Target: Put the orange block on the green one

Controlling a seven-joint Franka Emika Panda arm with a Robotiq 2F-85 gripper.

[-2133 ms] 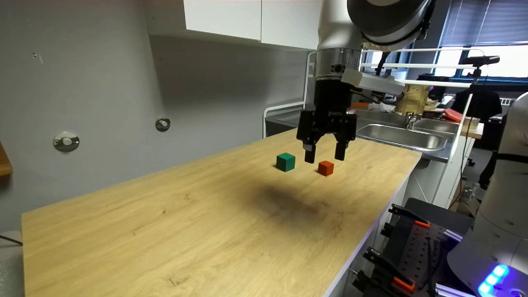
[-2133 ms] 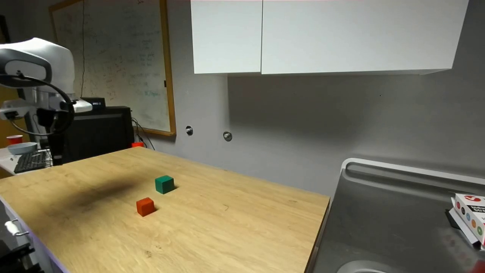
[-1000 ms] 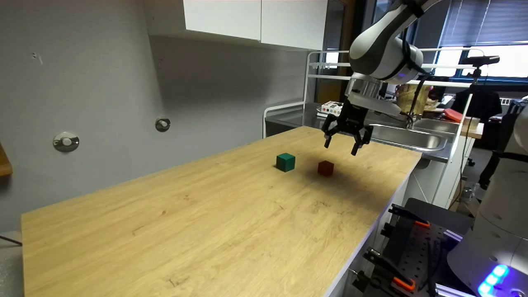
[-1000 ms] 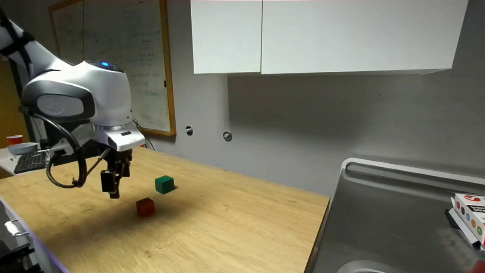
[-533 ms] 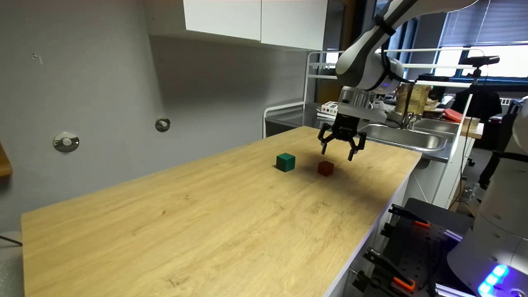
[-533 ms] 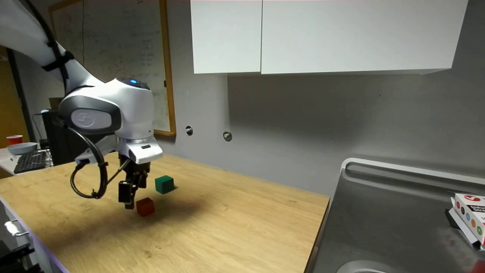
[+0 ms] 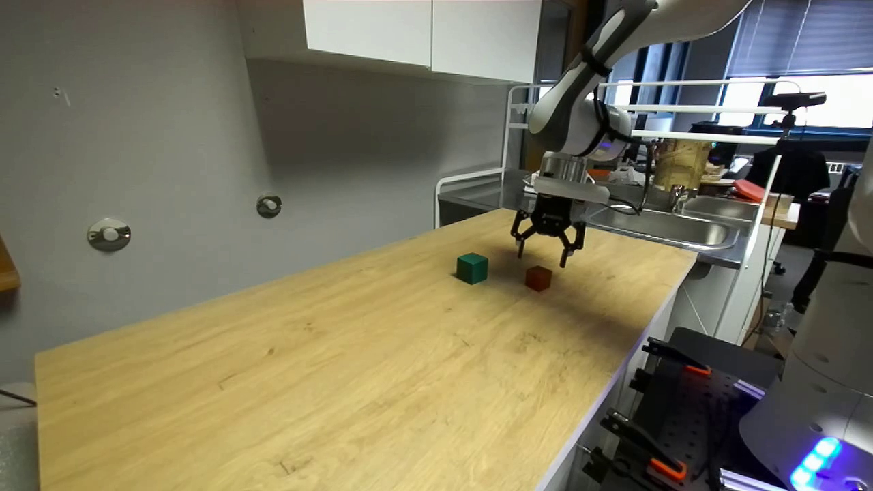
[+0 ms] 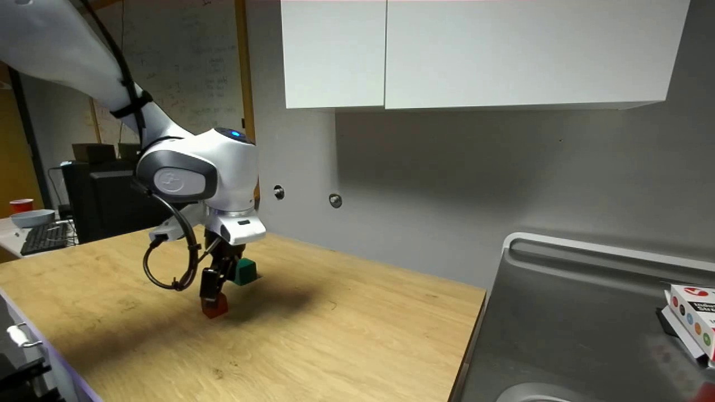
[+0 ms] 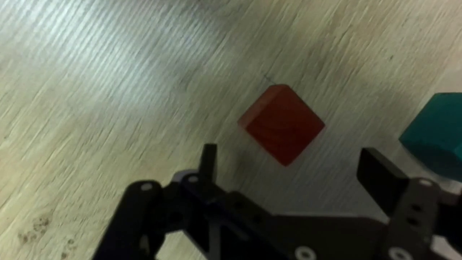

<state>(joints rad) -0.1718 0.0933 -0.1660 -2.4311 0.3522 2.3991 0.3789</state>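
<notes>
The orange block [image 7: 538,279] is a small red-orange cube on the wooden counter, shaded by the arm. The green block [image 7: 472,269] sits a short gap away on the same counter. My gripper [image 7: 542,256] is open and empty, pointing down above the orange block. In an exterior view a finger partly covers the orange block [image 8: 219,309], and the gripper partly covers the green block [image 8: 246,272]. In the wrist view the orange block [image 9: 285,124] lies turned cornerwise, ahead of the gap between the fingertips. The green block [image 9: 433,133] is beyond the right finger [image 9: 379,175].
The wooden counter [image 7: 307,354] runs along a grey wall. White cabinets [image 8: 475,56] hang above it. A metal sink [image 7: 668,225] and a white box [image 8: 695,312] stand past the counter's end.
My gripper has come over the orange block, moving rightward and lower in an exterior view; over the last second it shifts leftward in an exterior view. Both blocks stay in place.
</notes>
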